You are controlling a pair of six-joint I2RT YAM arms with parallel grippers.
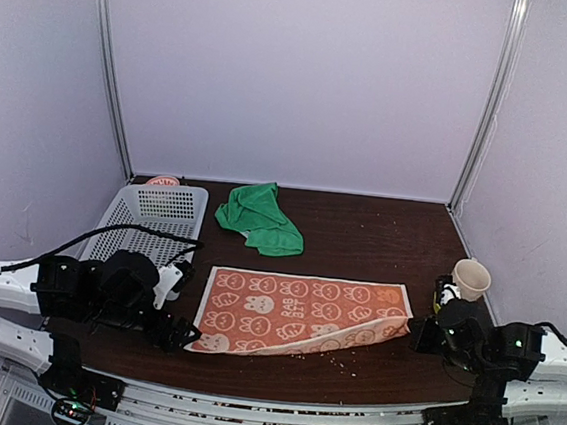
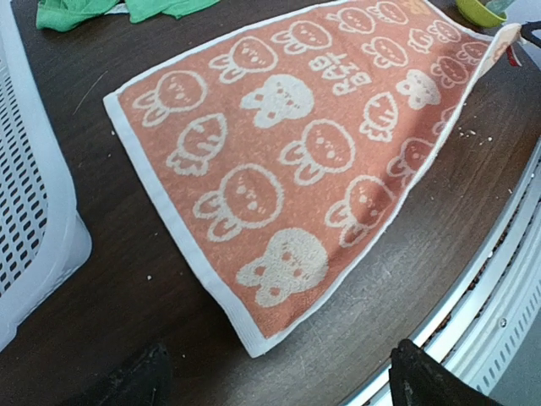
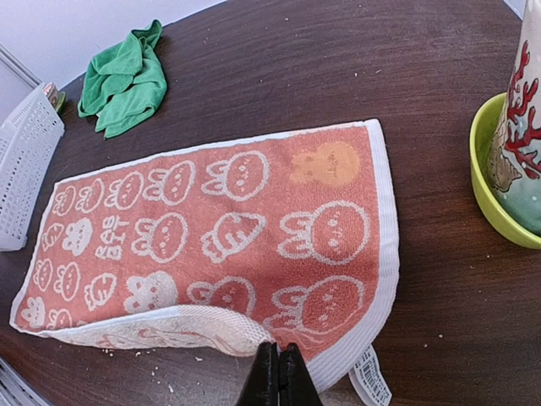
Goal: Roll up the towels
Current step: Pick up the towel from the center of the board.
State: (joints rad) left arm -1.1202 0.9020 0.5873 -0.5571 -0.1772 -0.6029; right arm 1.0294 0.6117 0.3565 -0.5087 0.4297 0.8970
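Note:
The pinkish-orange towel printed with rabbits (image 1: 299, 312) lies spread out at the table's front middle. It also shows in the left wrist view (image 2: 296, 169) and the right wrist view (image 3: 228, 228). The green towel (image 1: 260, 218) lies crumpled behind it, and shows in the right wrist view (image 3: 125, 80) too. My left gripper (image 2: 279, 391) is open and empty, its fingers (image 2: 135, 381) straddling the towel's near-left corner from just short of it. My right gripper (image 3: 278, 374) is shut on the towel's near edge by the right corner, and that edge is lifted and curled over.
A white perforated basket (image 1: 153, 215) stands at the back left, close to my left arm. A beige cup (image 1: 471, 279) stands at the right. A green bowl (image 3: 486, 182) holding a patterned vase sits just right of the towel. The table's front rail is close.

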